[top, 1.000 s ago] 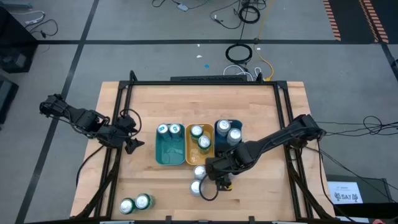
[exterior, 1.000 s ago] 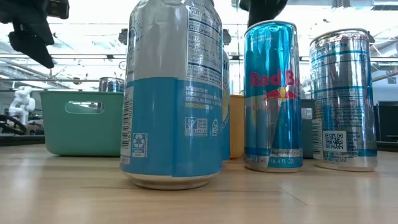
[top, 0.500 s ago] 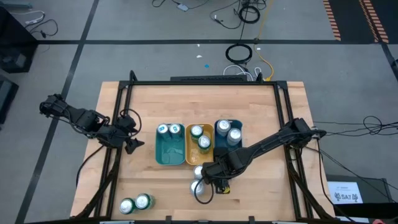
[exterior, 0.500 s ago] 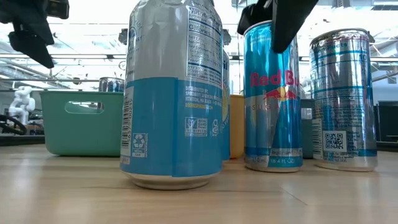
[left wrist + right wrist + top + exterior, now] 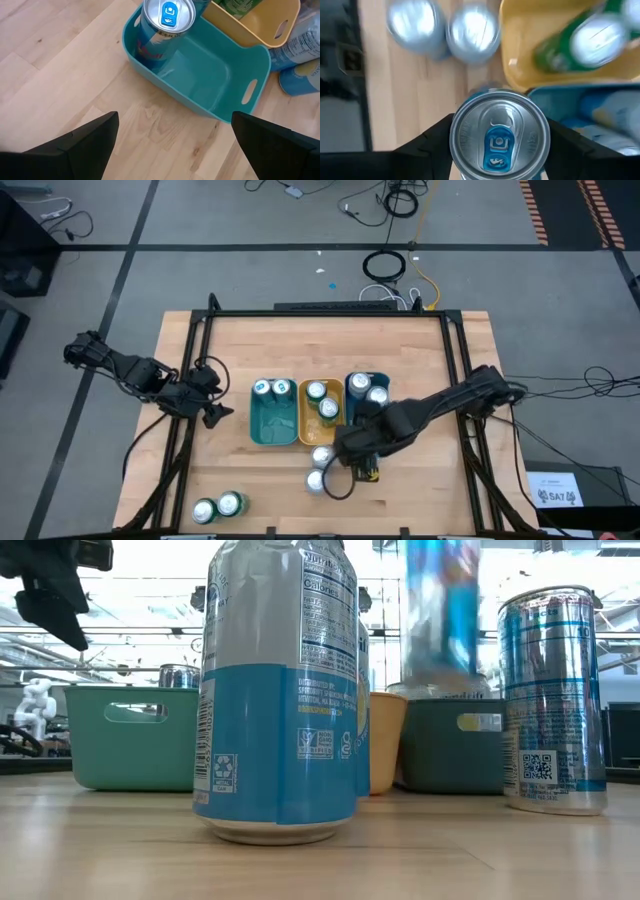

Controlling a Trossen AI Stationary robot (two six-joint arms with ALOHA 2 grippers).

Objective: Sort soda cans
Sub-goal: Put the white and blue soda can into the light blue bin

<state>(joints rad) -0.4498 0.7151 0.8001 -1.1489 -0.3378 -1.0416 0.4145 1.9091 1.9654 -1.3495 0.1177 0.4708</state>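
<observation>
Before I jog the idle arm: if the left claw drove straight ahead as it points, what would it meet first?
Probably the teal tray; it lies dead ahead of the open left claw, near wall first. Depth is unclear.

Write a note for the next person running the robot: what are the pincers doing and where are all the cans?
Right pincer: shut on a blue Red Bull can, lifted off the table near the blue tray.
Left pincer: open, empty, waiting beside the teal tray.
Done: two cans each in the teal, yellow and blue trays.
Left: two loose cans in front of the trays, two more at the front left edge.
</observation>
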